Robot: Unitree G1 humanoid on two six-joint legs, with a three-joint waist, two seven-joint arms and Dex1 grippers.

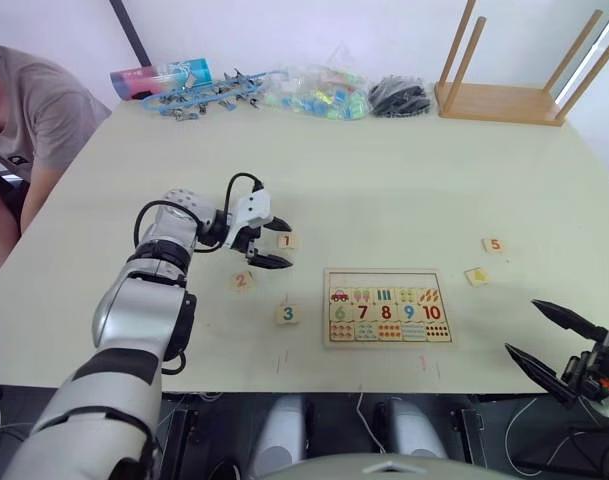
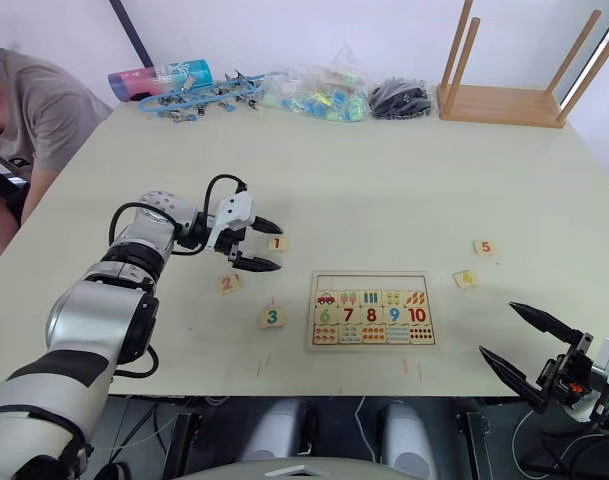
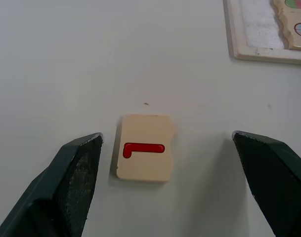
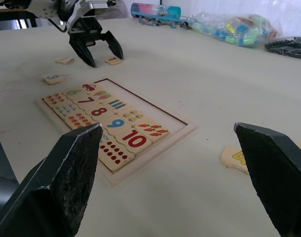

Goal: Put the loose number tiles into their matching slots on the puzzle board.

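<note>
The puzzle board [image 1: 327, 306] lies near the table's front edge, with digits 6 to 10 and picture squares in it; its top row of slots [image 1: 382, 278] is empty. Five loose number tiles lie on the table. Tile 1 [image 1: 287, 240], tile 2 [image 1: 242, 281] and tile 3 [image 1: 288, 314] are left of the board, while tile 4 [image 1: 476, 276] and tile 5 [image 1: 494, 244] are right of it. My left gripper [image 1: 290, 245] is open, its fingers straddling tile 1 [image 3: 144, 154] without touching it. Over the table's front right part, my right gripper [image 1: 521, 325] hangs open and empty.
An upturned wooden stool [image 1: 504, 100] stands at the back right. Along the back edge lie a bag of coloured pieces [image 1: 319, 92], a black pile [image 1: 399, 97], blue clips [image 1: 204, 97] and a tube [image 1: 159, 77]. A person [image 1: 34, 120] sits at the table's left.
</note>
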